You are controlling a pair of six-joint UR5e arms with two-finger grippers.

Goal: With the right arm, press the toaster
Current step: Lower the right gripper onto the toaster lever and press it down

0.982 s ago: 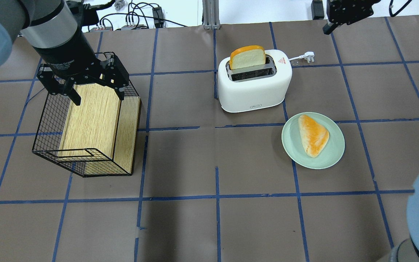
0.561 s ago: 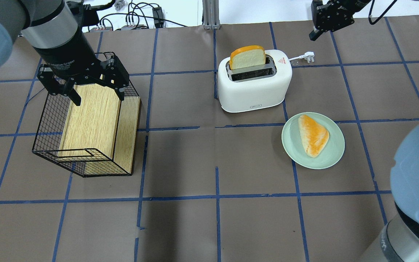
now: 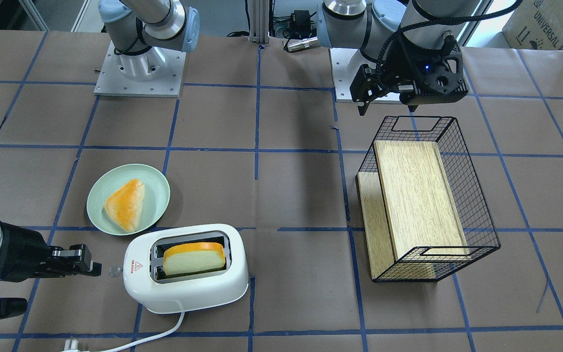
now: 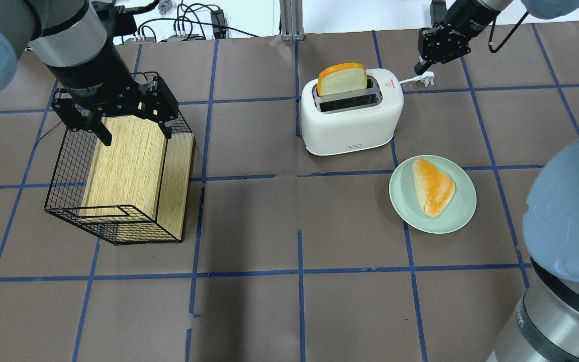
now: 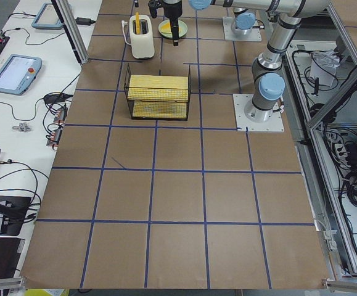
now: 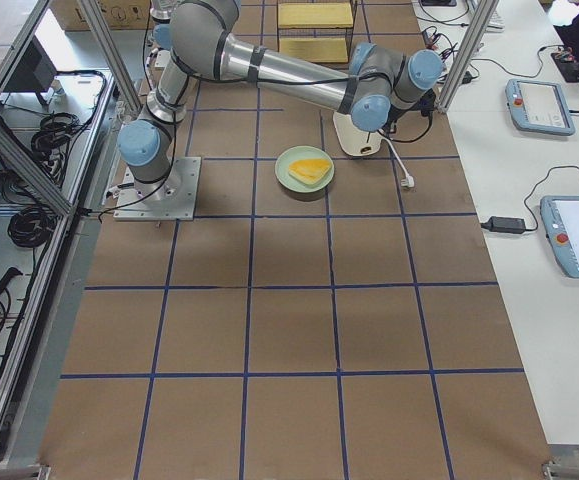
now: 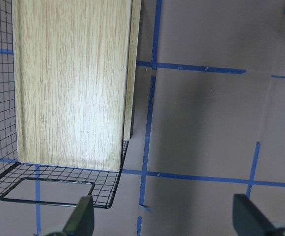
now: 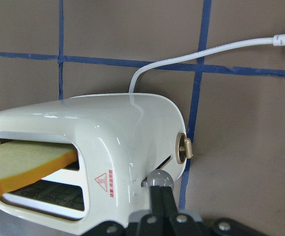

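Note:
The white toaster (image 4: 352, 123) stands at the middle back of the table with a bread slice (image 4: 342, 79) upright in one slot. Its clear lever knob (image 8: 157, 178) is on the end with the red triangle. My right gripper (image 4: 418, 68) is shut and empty, just beyond that end; in the right wrist view its tips (image 8: 159, 199) sit right under the knob, at or near touching it. In the front-facing view the right gripper (image 3: 95, 268) is a short way from the knob (image 3: 114, 270). My left gripper (image 4: 136, 134) is open and empty above the wire basket (image 4: 63, 201).
A pale green plate (image 4: 463, 211) with a triangular bread piece (image 4: 432, 187) lies in front of the toaster's right end. The toaster's white cord and plug (image 4: 426, 78) lie beside my right gripper. The basket holds wooden boards (image 4: 128, 161).
My right gripper has moved left and down from the table's back right edge to the toaster's lever end. The left arm, toaster and plate have not moved.

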